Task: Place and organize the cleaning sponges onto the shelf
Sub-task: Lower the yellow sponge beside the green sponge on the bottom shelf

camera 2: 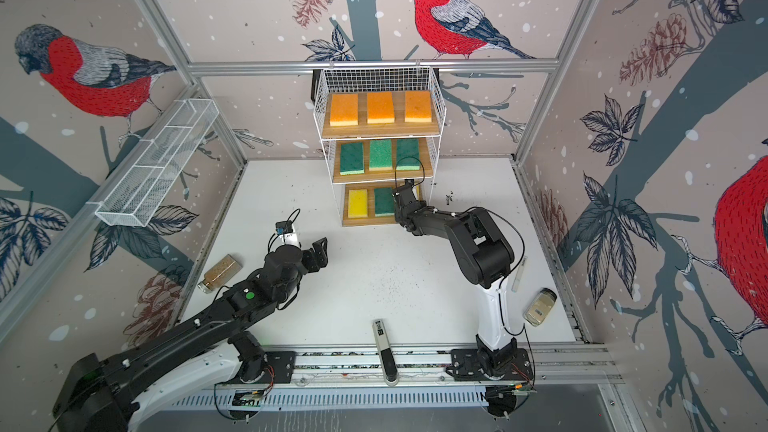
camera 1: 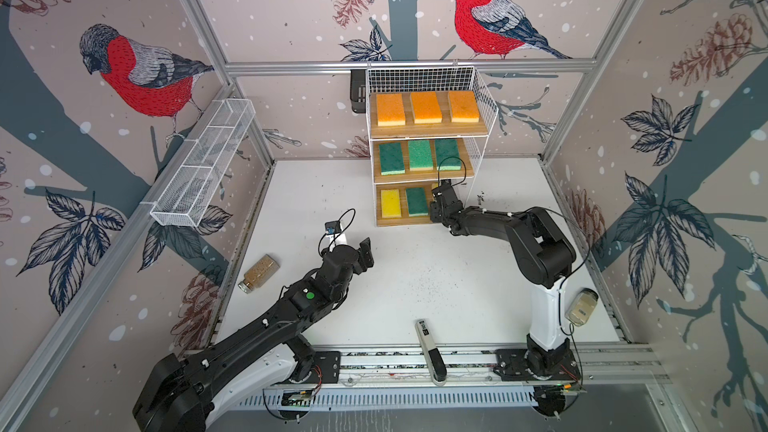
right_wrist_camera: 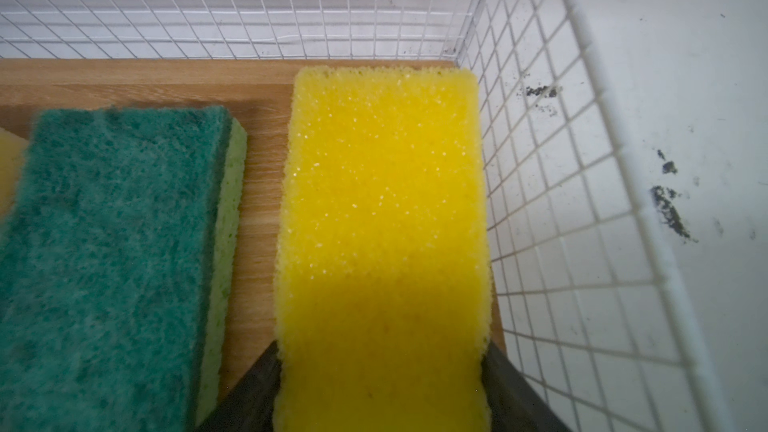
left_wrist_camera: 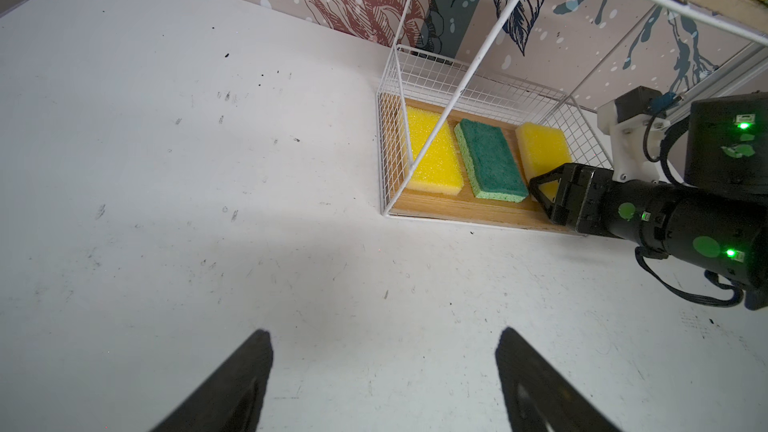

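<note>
Risk of a dragged sponge: jaws of the right gripper [right_wrist_camera: 380, 367] flank the near end of the yellow sponge [right_wrist_camera: 382, 201] lying on the bottom board [right_wrist_camera: 262, 184] of the shelf [camera 1: 428, 131], grip or mere contact unclear, so any pinch on withdrawal could pull it askew; left gripper [left_wrist_camera: 384, 334] gapes empty.

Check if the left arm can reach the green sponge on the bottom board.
Probably yes: the green sponge faces the shelf's open front across bare table, though the right gripper crowds one side.

Orange sponges [camera 1: 426, 107], green sponges [camera 1: 419, 155], one yellow sponge [right_wrist_camera: 382, 222] speckled bright. White wire shelf [camera 1: 419, 78]; red-breasted birds [camera 1: 141, 72] pattern the walls [camera 1: 291, 14].
</note>
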You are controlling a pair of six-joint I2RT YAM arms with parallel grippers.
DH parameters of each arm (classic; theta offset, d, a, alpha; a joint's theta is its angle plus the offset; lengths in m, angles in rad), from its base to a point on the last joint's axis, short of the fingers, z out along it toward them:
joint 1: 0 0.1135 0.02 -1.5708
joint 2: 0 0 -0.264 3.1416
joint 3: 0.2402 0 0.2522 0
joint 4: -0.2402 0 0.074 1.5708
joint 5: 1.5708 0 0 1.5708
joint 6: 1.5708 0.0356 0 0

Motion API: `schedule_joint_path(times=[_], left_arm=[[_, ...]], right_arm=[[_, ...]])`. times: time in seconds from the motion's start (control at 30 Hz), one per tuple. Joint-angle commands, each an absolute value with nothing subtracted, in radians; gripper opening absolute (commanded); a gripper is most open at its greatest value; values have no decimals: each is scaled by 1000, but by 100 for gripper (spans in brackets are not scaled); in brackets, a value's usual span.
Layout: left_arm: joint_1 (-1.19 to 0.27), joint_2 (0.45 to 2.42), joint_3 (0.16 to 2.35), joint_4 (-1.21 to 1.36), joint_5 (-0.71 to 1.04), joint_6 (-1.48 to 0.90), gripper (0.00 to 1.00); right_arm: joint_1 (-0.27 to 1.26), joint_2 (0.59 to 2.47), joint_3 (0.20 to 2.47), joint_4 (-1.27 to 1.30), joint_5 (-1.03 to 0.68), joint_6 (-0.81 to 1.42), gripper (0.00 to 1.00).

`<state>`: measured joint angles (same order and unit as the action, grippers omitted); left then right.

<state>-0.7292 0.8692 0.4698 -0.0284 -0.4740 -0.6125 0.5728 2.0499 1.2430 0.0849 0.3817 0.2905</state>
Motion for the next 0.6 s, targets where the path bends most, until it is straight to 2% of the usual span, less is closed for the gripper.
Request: schedule_joint_path(times=[0.0, 0.2, 0.57], left_arm=[[-727, 869, 476, 20, -482, -605, 85], [-726, 861, 475, 15, -481, -610, 85], [-727, 844, 470, 2, -484, -616, 85]], right_arm=[[572, 2053, 1253, 73, 382, 286, 66], [573, 2049, 1256, 57, 386, 282, 73], [572, 2043, 1259, 34, 400, 283, 74]])
